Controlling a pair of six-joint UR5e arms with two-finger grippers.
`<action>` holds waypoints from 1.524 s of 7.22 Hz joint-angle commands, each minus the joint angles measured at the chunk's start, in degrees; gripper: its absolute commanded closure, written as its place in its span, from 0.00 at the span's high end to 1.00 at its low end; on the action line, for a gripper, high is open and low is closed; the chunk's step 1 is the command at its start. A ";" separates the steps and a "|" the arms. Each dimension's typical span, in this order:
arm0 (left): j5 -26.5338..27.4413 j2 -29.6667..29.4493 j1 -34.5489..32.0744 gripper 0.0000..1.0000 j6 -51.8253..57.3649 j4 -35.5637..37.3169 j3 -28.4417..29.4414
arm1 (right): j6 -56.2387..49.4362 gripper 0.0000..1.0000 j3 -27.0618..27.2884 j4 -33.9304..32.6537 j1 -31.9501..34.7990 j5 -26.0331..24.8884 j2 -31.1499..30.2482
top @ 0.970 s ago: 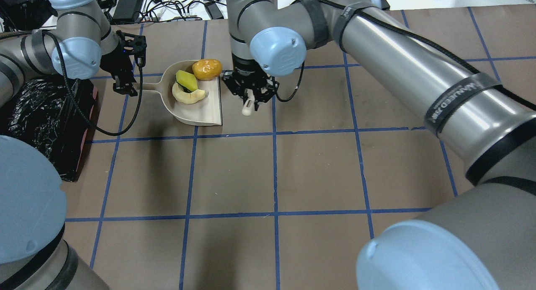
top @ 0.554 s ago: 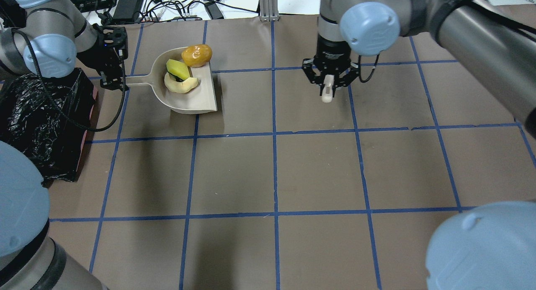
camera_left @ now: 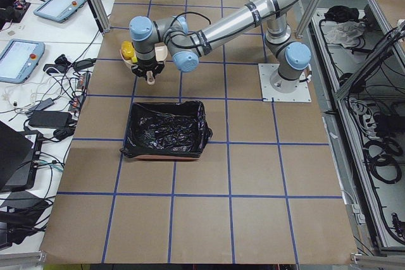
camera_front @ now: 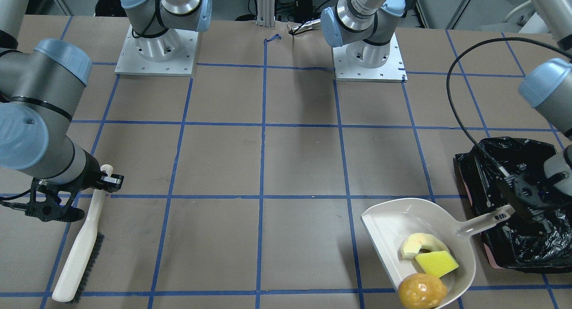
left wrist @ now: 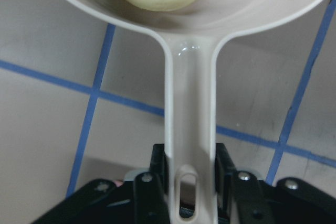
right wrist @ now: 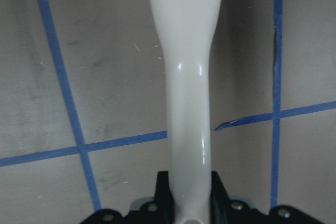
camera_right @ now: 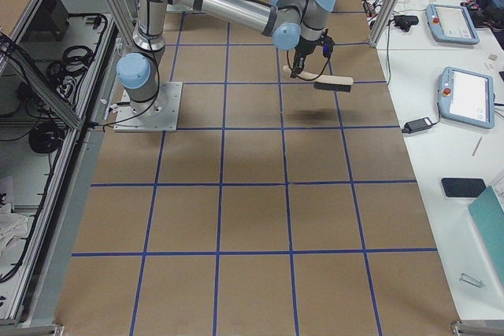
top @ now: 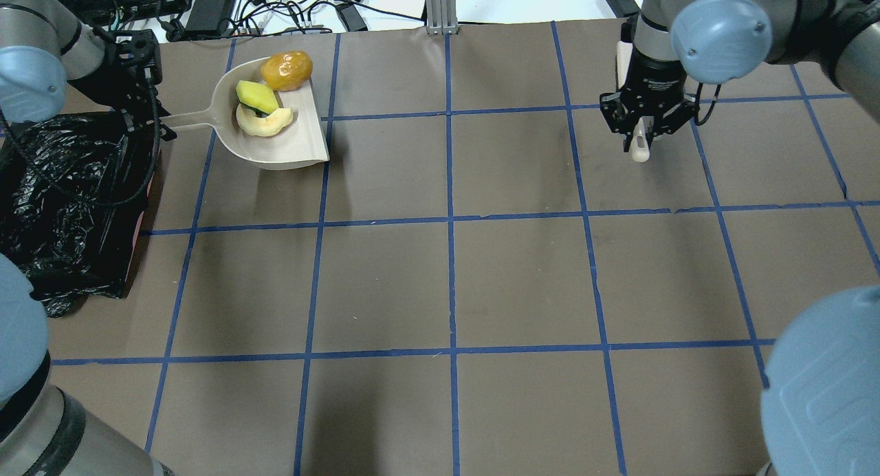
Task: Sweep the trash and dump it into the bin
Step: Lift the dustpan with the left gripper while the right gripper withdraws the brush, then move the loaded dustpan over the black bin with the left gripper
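Viewed from overhead, left to right.

1. Bin [top: 69, 208]. Rectangular, lined with a crinkled glossy black bag, pink edge at the base. Stands on the left part of the tabletop [top: 447, 283], which is brown paper gridded with blue tape.

2. Left claw [top: 159, 124]. Just above the bin's far right corner. Clamped on the tip of the handle of the dustpan; in the wrist view, black fingers [left wrist: 157, 179] press both sides of the handle near its hang hole.

3. Dustpan [top: 295, 146]. Beige plastic, handle pointing toward the bin, open lip facing right. Just beside the bin, over the tabletop rather than over the bag. Carries all three pieces of trash:
   - wedge [top: 256, 95], bright yellow-green, resting partly on the slice;
   - slice [top: 265, 123], pale cream, curved, in the pan near the handle;
   - potato shape [top: 286, 70], glossy orange-yellow, at the pan's far edge.

4. Right claw [top: 641, 133]. Well apart from the dustpan, over the right part of the tabletop. Closed around the pale handle of the brush [camera_front: 82, 246]. Brush slanted, dark bristles along one side, shadow on the tabletop beneath it in the right side view.
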 commanded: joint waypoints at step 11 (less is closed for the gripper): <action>-2.12 1.73 26.66 0.18 28.61 -10.91 10.02 | -15.58 0.00 15.93 -14.15 -10.26 0.18 -2.25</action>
